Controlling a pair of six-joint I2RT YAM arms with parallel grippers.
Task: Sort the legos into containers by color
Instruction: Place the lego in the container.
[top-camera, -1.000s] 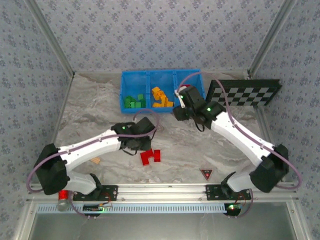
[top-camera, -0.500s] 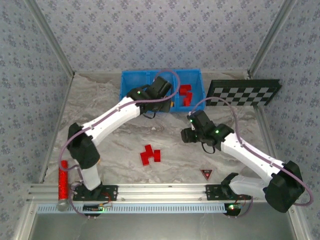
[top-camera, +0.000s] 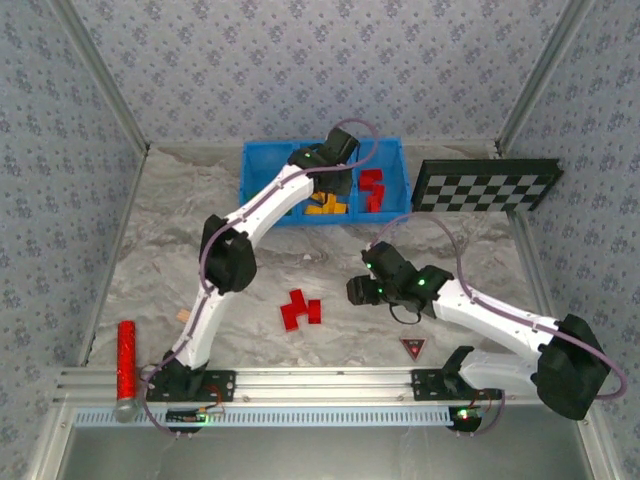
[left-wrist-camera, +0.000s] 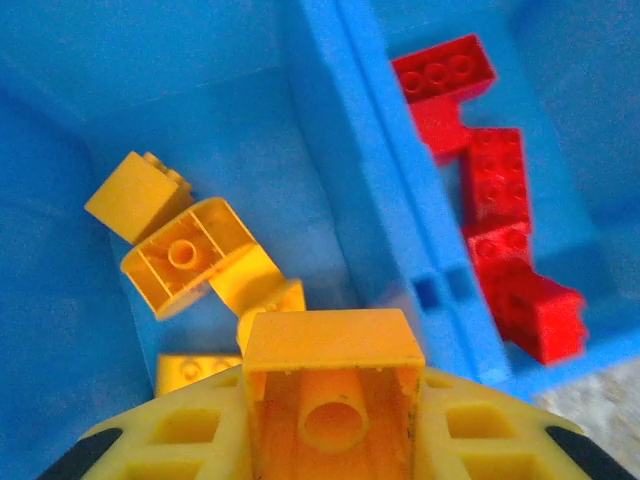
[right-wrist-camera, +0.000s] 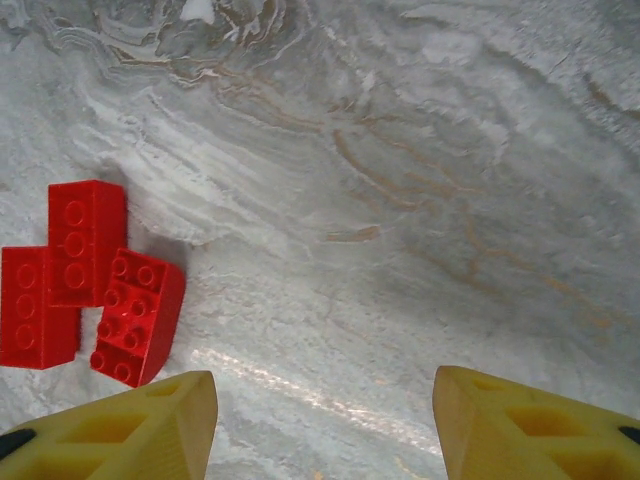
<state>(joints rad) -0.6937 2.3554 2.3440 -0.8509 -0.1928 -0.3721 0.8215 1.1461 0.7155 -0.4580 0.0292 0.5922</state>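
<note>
lego (left-wrist-camera: 330, 385), yellow, clamped in left fingers (left-wrist-camera: 170, 440) over blue bin (left-wrist-camera: 335, 150); right fingers (right-wrist-camera: 120, 430) apart, empty.

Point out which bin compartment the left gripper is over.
The middle compartment, where loose orange-yellow legos lie. The left gripper holds an orange-yellow brick above it; the red legos sit one compartment over.

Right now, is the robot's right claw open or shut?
Open. On the right gripper the yellow fingers stand wide apart, bare table between them.
</note>
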